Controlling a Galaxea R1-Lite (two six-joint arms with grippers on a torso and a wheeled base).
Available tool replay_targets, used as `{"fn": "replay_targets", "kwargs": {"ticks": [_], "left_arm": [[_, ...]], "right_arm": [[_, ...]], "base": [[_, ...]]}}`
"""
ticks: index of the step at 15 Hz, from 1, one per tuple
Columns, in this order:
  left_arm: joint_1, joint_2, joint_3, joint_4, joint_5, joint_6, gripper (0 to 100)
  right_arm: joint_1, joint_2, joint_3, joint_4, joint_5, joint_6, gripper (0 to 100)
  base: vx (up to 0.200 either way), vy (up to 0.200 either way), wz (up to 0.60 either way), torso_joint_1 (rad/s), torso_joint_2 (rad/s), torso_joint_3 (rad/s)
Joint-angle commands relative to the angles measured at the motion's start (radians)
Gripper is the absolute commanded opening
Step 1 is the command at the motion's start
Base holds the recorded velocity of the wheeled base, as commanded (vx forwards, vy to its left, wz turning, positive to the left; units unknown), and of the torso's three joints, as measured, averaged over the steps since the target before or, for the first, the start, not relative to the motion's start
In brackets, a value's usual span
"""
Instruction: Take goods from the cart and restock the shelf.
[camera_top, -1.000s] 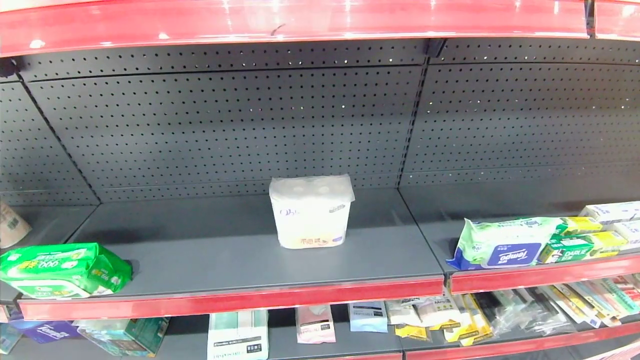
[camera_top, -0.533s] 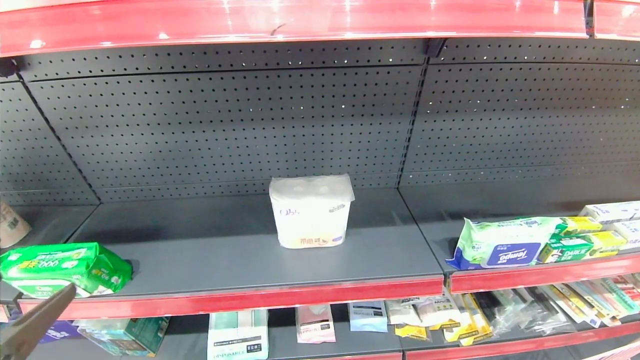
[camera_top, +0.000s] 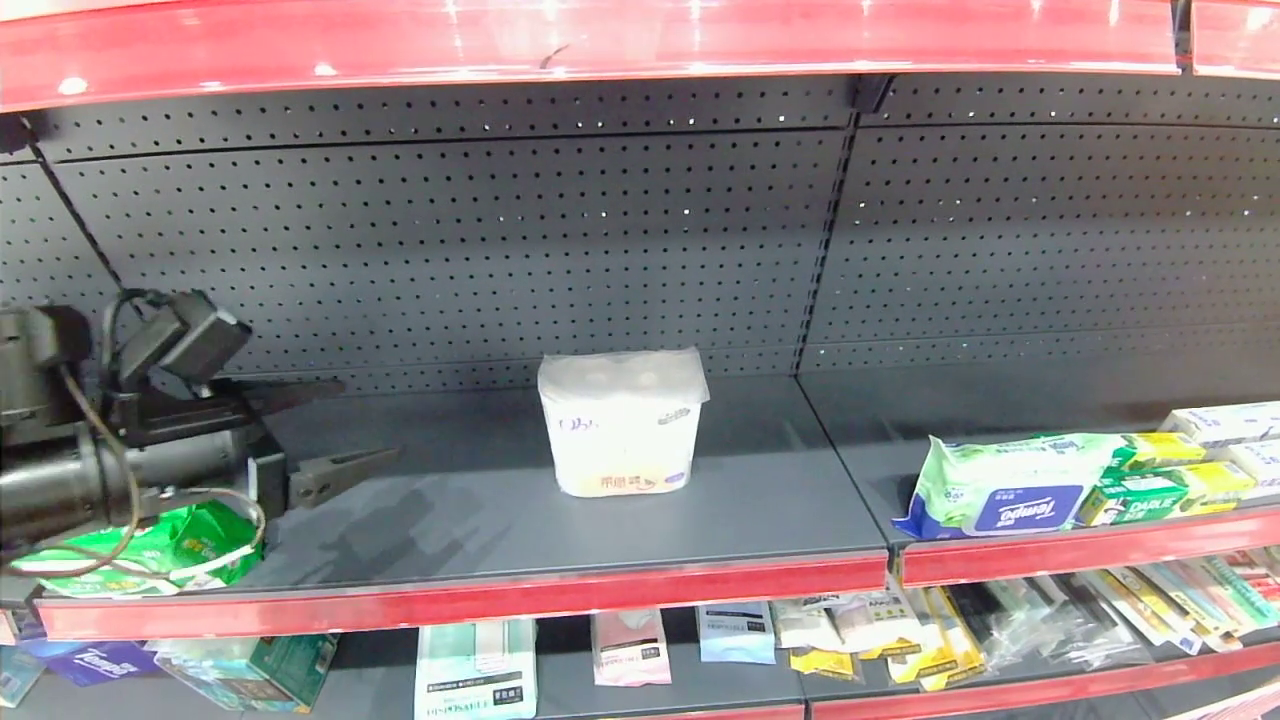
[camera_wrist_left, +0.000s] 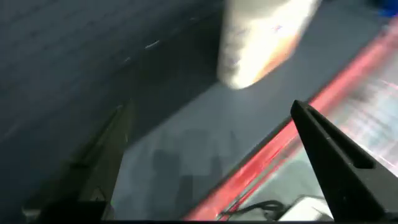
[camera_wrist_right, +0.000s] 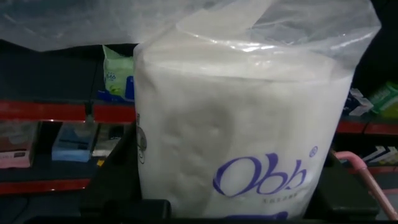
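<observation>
Midway along the shelf (camera_top: 700, 520), head view, one roll pack (camera_top: 620, 425) stands; the left gripper (camera_top: 370, 418) hangs near the left end, fingers wide apart, empty, as its wrist view confirms. Right wrist view: the right gripper (camera_wrist_right: 230, 186) clasps a second pack (camera_wrist_right: 236, 112), not yet shelved, so most restocking is likely left to do.

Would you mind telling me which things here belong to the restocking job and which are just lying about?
Part of the job:
- held roll pack
- roll pack on the shelf, same kind
- shelf
- left tool, open above the shelf

Just lying about:
- green wipes pack
- blue-and-white wipes pack
- green-and-yellow boxes
- packets on the lower shelf
</observation>
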Motion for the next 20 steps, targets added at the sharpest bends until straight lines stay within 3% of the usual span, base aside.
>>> {"fn": "replay_targets", "kwargs": {"ticks": [1, 3, 5, 9, 13, 20], "left_arm": [[-0.041, 0.284, -0.15, -0.035, -0.149, 0.088, 100], [-0.061, 0.338, -0.182, -0.034, -0.207, 0.119, 100], [-0.113, 0.391, -0.227, -0.037, -0.259, 0.122, 100], [-0.164, 0.496, -0.363, -0.038, -0.261, 0.127, 100], [-0.182, 0.561, -0.403, -0.037, -0.267, 0.208, 100], [-0.185, 0.632, -0.503, -0.038, -0.265, 0.225, 100]], "right_arm": [[-0.003, 0.005, 0.009, 0.004, -0.002, -0.002, 0], [-0.004, 0.004, 0.009, 0.004, -0.009, -0.002, 0], [-0.007, 0.007, -0.008, 0.003, -0.023, -0.002, 0], [-0.01, 0.005, 0.003, 0.004, -0.025, -0.002, 0], [-0.023, 0.009, -0.001, 0.003, -0.029, -0.002, 0], [-0.03, 0.01, -0.001, 0.003, -0.031, -0.002, 0]], "base": [[0.0, 0.0, 0.0, 0.0, 0.0, 0.0], [0.0, 0.0, 0.0, 0.0, 0.0, 0.0], [0.0, 0.0, 0.0, 0.0, 0.0, 0.0], [0.0, 0.0, 0.0, 0.0, 0.0, 0.0], [0.0, 0.0, 0.0, 0.0, 0.0, 0.0], [0.0, 0.0, 0.0, 0.0, 0.0, 0.0]]}}
